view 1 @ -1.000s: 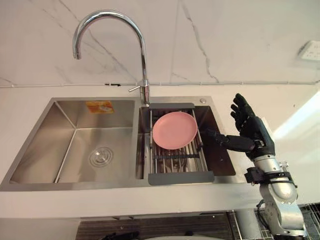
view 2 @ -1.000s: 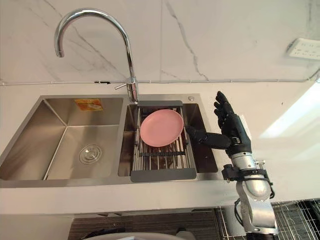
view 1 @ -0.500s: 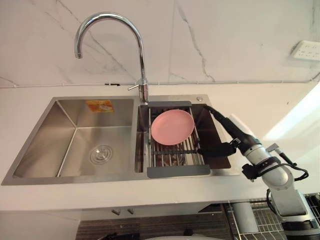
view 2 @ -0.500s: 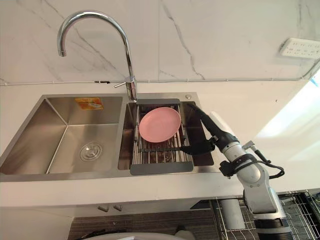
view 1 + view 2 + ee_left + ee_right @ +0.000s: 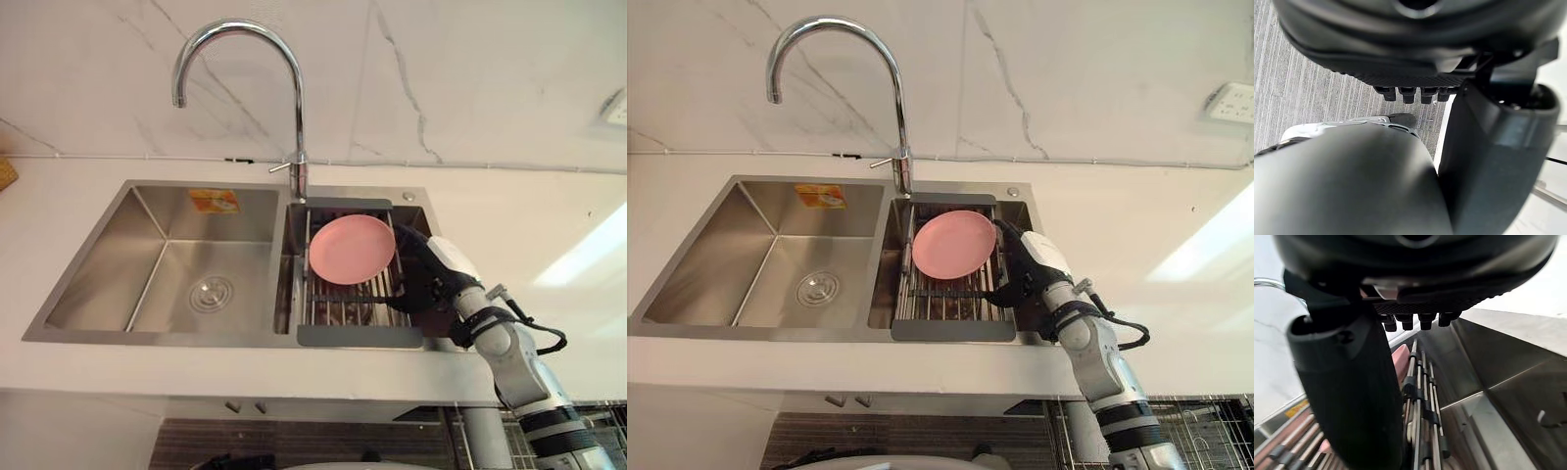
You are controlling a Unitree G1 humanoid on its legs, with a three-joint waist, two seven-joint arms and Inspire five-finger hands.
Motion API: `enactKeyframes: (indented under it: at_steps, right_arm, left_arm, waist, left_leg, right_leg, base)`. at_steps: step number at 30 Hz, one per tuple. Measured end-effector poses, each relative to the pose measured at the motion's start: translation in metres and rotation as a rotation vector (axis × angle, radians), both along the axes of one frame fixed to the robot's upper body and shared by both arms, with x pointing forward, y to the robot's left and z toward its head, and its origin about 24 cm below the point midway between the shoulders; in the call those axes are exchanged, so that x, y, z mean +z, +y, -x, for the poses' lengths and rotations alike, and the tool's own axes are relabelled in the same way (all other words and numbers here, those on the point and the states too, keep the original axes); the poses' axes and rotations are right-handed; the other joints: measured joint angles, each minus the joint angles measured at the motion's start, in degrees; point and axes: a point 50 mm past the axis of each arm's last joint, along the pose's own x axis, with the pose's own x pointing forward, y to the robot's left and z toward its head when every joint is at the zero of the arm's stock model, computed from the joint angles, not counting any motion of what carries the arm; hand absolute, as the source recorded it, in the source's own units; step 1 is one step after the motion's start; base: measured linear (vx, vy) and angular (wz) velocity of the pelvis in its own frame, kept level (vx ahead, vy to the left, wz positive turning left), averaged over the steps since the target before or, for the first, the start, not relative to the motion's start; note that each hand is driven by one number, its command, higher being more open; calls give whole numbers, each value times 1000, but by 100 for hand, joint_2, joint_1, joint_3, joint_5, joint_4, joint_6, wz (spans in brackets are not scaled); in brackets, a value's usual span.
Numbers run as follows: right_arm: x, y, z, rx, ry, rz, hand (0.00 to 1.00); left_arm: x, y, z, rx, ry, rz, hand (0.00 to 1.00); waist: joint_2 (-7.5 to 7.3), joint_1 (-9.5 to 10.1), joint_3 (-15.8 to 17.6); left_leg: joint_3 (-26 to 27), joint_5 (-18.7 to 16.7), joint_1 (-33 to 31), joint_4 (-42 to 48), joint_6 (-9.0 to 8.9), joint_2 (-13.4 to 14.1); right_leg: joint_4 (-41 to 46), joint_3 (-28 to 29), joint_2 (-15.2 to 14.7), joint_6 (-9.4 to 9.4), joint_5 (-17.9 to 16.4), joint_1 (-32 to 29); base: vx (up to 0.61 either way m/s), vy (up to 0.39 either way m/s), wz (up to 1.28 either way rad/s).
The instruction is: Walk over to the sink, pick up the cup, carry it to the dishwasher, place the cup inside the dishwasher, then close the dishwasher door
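My right hand (image 5: 431,270) reaches down into the sink's right basin (image 5: 419,217), in the narrow gap between the drying rack (image 5: 359,336) and the basin's right wall. Its fingers look straight and hold nothing; in the right wrist view the thumb (image 5: 1347,382) hangs beside the rack's bars (image 5: 1422,396). A pink plate (image 5: 351,249) leans on the rack, just left of the hand. The hand hides the basin floor beneath it. My left hand (image 5: 1415,44) hangs relaxed over a grey floor, empty.
The left basin (image 5: 147,264) is bare steel with a round drain (image 5: 211,294). A tall curved faucet (image 5: 245,59) rises behind the divider. White counter surrounds the sink. A wall socket (image 5: 1232,101) sits at the far right, and a wire rack (image 5: 1205,431) shows below the counter.
My right hand has dropped from above the counter, past the rim, into the right basin beside the rack. The whole picture has shifted, so the camera has moved. The plate stays put.
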Motion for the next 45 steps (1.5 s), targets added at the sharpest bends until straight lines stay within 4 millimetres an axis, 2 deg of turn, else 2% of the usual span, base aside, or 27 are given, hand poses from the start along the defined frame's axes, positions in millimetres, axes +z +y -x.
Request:
enactKeyframes:
  at_steps: [5, 9, 17, 26, 31, 39, 45]
  right_arm:
    - [-8, 4, -6, -37, -15, 9, 100]
    - [-14, -1, -9, -89, -21, 7, 100]
    - [-17, -7, -14, -162, -68, 2, 100]
    - [-13, -4, -19, -198, -130, -40, 100]
    - [-9, -3, -27, -199, -145, -22, 100]
    - [-13, -3, -33, -194, -122, 33, 100]
    - [-16, 7, -34, -128, -120, 105, 100]
  left_arm:
    - [1, 1, 1, 19, -6, 8, 100]
    - [1, 1, 2, 28, -7, 15, 100]
    - [1, 0, 3, 45, -14, 35, 100]
    - [1, -2, 3, 49, -30, 43, 100]
    - [2, -3, 2, 35, -32, 40, 100]
    - [2, -3, 2, 33, -34, 44, 100]
    - [2, -3, 2, 30, -38, 51, 100]
  waist:
    - [10, 44, -13]
    - [14, 67, -16]
    - [17, 132, -17]
    - [56, 154, -31]
    - [77, 187, -18]
    - [82, 190, -14]
    - [85, 200, -10]
  left_leg:
    - [-141, 56, -53, -5, 16, -9]
    - [-270, 74, -74, -6, 29, -36]
    - [-386, 82, -103, -8, 39, -73]
    - [-431, 104, -119, -8, 54, -93]
    - [-478, 132, -137, -10, 59, -93]
    - [-572, 149, -187, -32, 68, -104]
    - [-608, 149, -200, -11, 69, -113]
  right_leg:
    - [-1, -138, -8, -1, 0, 27]
    - [-38, -266, -28, -1, -1, 95]
    - [-128, -392, -45, 10, 8, 175]
    - [-142, -430, -61, 25, 23, 192]
    - [-142, -477, -61, 18, 31, 197]
    - [-163, -583, -62, 18, 31, 213]
    - [-181, -631, -66, 19, 29, 234]
  base:
    - [-45, -9, 14]
    - [-38, 0, 16]
    - [-10, 0, 7]
    - [-20, -1, 2]
    - [-45, -5, 5]
    - [-28, -7, 6]
    - [-4, -4, 3]
